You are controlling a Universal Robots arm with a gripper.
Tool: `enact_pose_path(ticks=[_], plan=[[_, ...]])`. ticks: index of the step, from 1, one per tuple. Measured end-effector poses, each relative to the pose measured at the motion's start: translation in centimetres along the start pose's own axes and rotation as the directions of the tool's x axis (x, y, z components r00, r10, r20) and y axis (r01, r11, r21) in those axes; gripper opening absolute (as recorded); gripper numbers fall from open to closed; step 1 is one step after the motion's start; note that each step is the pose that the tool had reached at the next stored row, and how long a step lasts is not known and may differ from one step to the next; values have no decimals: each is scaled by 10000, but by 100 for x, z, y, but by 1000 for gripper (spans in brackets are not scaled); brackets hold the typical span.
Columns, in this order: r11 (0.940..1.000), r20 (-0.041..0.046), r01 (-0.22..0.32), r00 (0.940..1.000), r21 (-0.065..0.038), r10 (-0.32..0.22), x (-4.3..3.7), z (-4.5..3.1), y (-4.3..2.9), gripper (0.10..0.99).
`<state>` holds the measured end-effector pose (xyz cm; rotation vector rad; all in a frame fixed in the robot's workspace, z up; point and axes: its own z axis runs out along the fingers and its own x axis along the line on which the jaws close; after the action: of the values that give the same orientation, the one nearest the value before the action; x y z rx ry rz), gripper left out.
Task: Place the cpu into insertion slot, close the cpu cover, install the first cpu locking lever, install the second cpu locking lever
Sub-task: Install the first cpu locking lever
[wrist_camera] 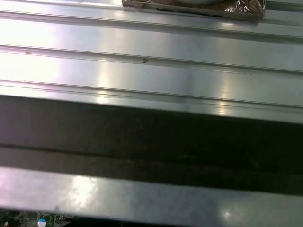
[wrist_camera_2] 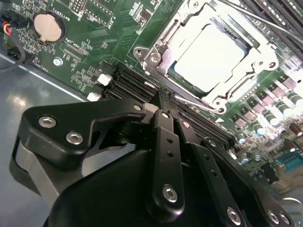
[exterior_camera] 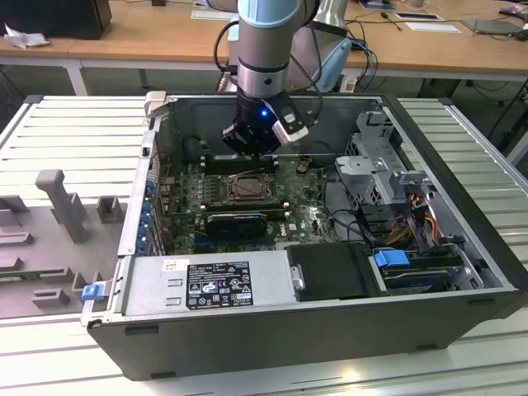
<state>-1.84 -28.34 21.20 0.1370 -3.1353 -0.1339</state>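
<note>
In the second wrist view the cpu point(wrist_camera_2: 210, 56) lies pale and flat in the insertion slot point(wrist_camera_2: 142, 59). The silver cpu cover point(wrist_camera_2: 163, 45) lies down around it, framing its face. A thin wire lever point(wrist_camera_2: 189, 100) runs along the socket's side nearest my fingertips, and another thin lever point(wrist_camera_2: 265, 19) runs along the opposite side. My gripper point(wrist_camera_2: 164, 98) is shut, black fingers point(wrist_camera_2: 163, 127) pressed together, tips right at the end of the near lever beside the long black memory slots point(wrist_camera_2: 128, 82). In the exterior view the gripper point(exterior_camera: 252, 144) hangs just behind the socket point(exterior_camera: 247, 188).
The open computer case point(exterior_camera: 272, 330) lies on a ribbed metal table point(exterior_camera: 74, 124). A power supply point(exterior_camera: 206, 285) sits at the front and a drive cage with cables point(exterior_camera: 388, 190) on the exterior view's right. A coin battery point(wrist_camera_2: 47, 26) sits on the green board. Grey fixtures point(exterior_camera: 62, 202) stand outside the case.
</note>
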Motion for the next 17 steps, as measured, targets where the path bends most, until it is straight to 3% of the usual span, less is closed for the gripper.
enact_pose_path(ticks=[4,10,17], plan=[[10000,0,-2,10000,3,2,-30,56,-7,106],[9999,-11,-1,10000,101,1,-30,74,-10,106],[9999,-11,-1,10000,135,1,-28,95,-36,106]])
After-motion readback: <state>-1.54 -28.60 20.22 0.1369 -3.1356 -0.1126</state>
